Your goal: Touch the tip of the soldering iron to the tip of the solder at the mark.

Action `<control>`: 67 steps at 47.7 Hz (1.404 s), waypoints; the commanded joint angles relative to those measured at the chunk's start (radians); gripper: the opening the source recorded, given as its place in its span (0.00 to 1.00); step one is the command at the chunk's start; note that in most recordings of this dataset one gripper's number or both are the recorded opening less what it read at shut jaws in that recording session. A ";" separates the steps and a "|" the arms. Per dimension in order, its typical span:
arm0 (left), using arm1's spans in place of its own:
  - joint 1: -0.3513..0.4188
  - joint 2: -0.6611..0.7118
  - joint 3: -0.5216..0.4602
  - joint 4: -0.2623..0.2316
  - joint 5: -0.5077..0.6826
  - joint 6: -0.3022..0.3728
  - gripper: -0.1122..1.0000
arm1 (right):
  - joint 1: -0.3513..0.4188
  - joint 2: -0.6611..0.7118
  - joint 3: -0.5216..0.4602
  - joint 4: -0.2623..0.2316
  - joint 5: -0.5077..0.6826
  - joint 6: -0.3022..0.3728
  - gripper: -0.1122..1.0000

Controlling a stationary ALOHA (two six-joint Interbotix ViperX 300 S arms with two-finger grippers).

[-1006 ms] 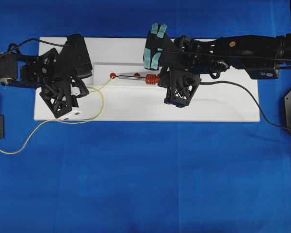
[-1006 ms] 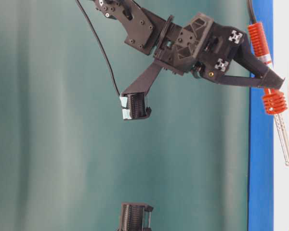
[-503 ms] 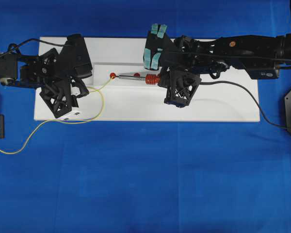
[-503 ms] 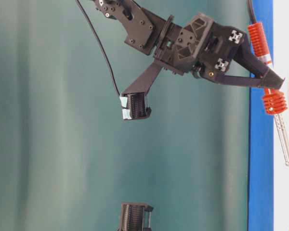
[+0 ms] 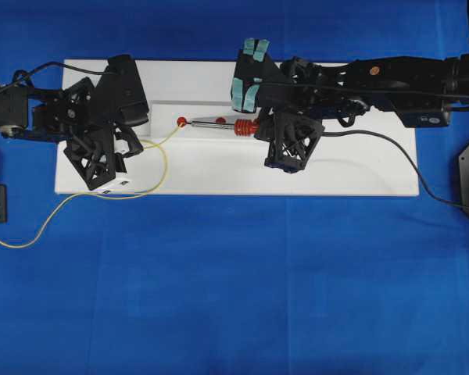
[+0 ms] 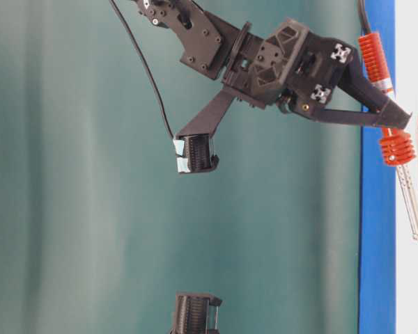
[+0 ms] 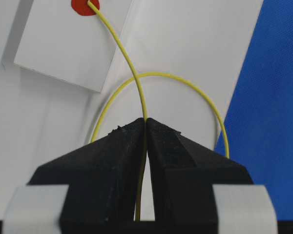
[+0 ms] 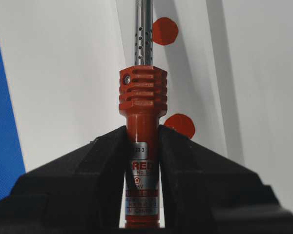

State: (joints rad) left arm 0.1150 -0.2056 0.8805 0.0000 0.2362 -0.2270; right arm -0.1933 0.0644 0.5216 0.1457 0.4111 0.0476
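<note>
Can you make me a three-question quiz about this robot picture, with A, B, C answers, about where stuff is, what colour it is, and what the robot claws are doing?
1. Where does the free end of the solder lie?
A. On a red mark
B. On the blue cloth
C. Inside a cup

2. What colour is the ribbed collar of the soldering iron?
A. Green
B. Red
C. White

3. What is the right gripper doing?
A. Hanging open with nothing in it
B. Holding the yellow wire
C. Clamped shut on the iron's handle

Answers:
1 A, since the left wrist view shows the wire's end resting on the red dot on the white board.
2 B, since the right wrist view shows a red collar below the silver shaft.
3 C, since both black fingers press against the red handle.
</note>
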 commanded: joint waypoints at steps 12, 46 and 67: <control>0.000 -0.011 -0.020 0.002 -0.005 0.003 0.13 | 0.005 -0.012 -0.026 0.000 -0.008 0.002 0.16; -0.002 -0.279 0.103 0.000 0.020 -0.015 0.13 | 0.003 -0.012 -0.026 -0.002 -0.009 0.000 0.16; -0.002 -0.275 0.098 0.002 0.021 -0.021 0.13 | -0.009 -0.204 0.115 -0.038 -0.009 0.008 0.16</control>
State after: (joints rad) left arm 0.1150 -0.4755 0.9925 0.0000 0.2638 -0.2439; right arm -0.1948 -0.0752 0.6151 0.1104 0.4096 0.0537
